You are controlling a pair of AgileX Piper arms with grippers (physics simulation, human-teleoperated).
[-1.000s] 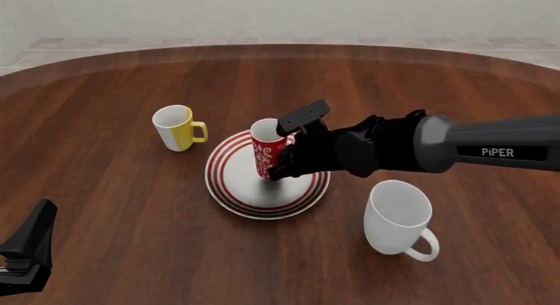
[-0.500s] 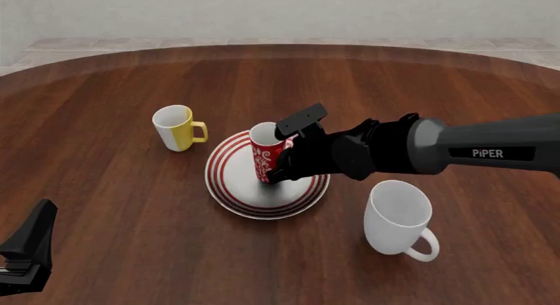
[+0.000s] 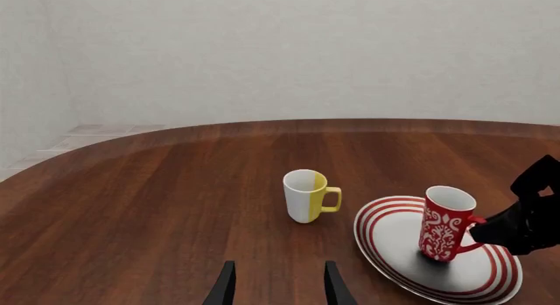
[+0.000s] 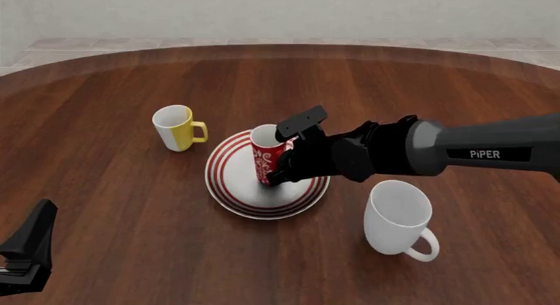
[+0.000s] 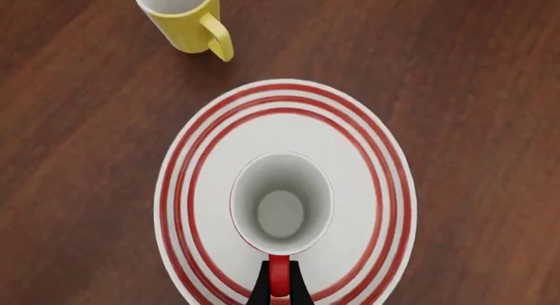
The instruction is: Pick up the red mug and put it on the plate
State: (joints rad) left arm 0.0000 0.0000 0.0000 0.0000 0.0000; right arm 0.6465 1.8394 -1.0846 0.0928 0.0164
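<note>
The red mug (image 4: pixel 265 155), with white swirls and a white inside, stands upright at the middle of the plate (image 4: pixel 229 190), a round white plate with red rings. My right gripper (image 4: pixel 284 166) is shut on the mug's handle from the right. In the right wrist view the fingers (image 5: pixel 280 286) pinch the red handle, with the mug (image 5: pixel 282 203) and the plate (image 5: pixel 372 161) seen from above. The left wrist view shows the mug (image 3: pixel 444 226) on the plate (image 3: pixel 394 243). My left gripper (image 4: pixel 26 252) is open and empty at the table's near left edge, also visible in its own view (image 3: pixel 278 288).
A yellow-and-white mug (image 4: pixel 178 128) stands just left of the plate, handle to the right. A larger plain white mug (image 4: pixel 398 216) stands at the near right of the plate, under my right arm. The round wooden table's far edge (image 4: pixel 280 48) curves at the back.
My right gripper has lowered the red mug a little, down to the plate's middle. The left arm has not moved.
</note>
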